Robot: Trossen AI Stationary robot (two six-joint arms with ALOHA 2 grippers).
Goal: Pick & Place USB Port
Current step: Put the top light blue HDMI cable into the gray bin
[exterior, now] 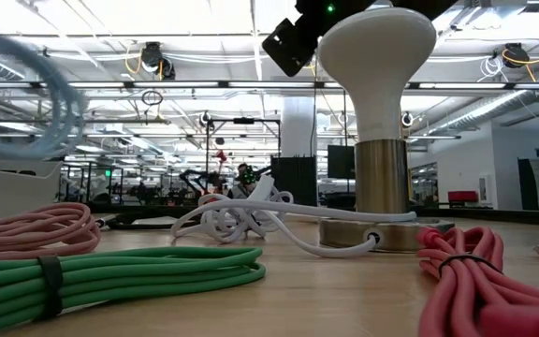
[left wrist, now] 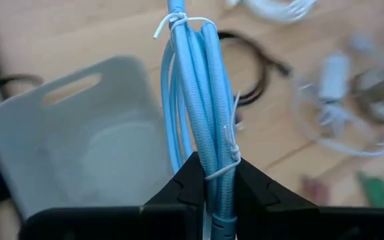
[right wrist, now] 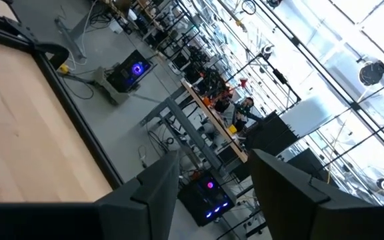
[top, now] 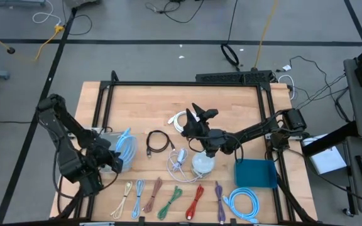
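Left gripper [left wrist: 213, 190] is sitting near-closed at table's left; right gripper [right wrist: 212, 180] is tilting upward, fingers apart.

You're looking at a matt, pale wood bench [top: 231, 107], a braided light-blue cable [left wrist: 202, 113] and a translucent grey plastic bin [left wrist: 79, 153].
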